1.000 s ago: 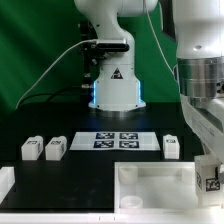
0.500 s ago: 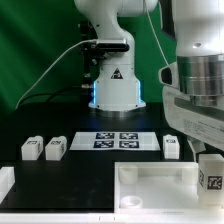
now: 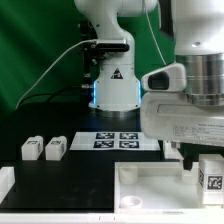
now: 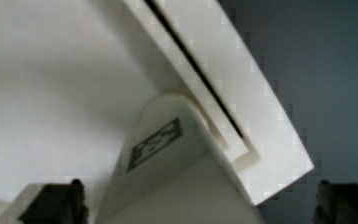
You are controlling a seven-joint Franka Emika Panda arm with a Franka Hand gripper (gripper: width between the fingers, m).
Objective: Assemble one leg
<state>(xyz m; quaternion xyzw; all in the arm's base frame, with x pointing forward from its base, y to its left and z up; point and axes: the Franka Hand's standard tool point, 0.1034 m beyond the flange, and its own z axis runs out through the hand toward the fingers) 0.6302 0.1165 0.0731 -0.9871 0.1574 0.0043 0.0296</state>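
In the wrist view my gripper [image 4: 197, 205] is open, its two dark fingertips [image 4: 51, 203] far apart. A white leg [image 4: 172, 150] with a black-and-white tag stands between them, apart from the fingers, against the raised rim of the white panel [image 4: 220, 70]. In the exterior view this leg [image 3: 212, 172] stands at the panel's [image 3: 150, 185] far right corner, under my bulky wrist [image 3: 185, 110], which hides most of the fingers. Two more legs [image 3: 31, 148] [image 3: 55, 148] lie at the exterior view's left.
The marker board [image 3: 115, 140] lies in front of the robot base [image 3: 112, 85]. A white piece [image 3: 5, 182] sits at the exterior view's left edge. A green backdrop stands behind.
My wrist has turned and swung toward the exterior view's left, and now covers the leg by the marker board's right end. The leg at the right stayed on the panel.
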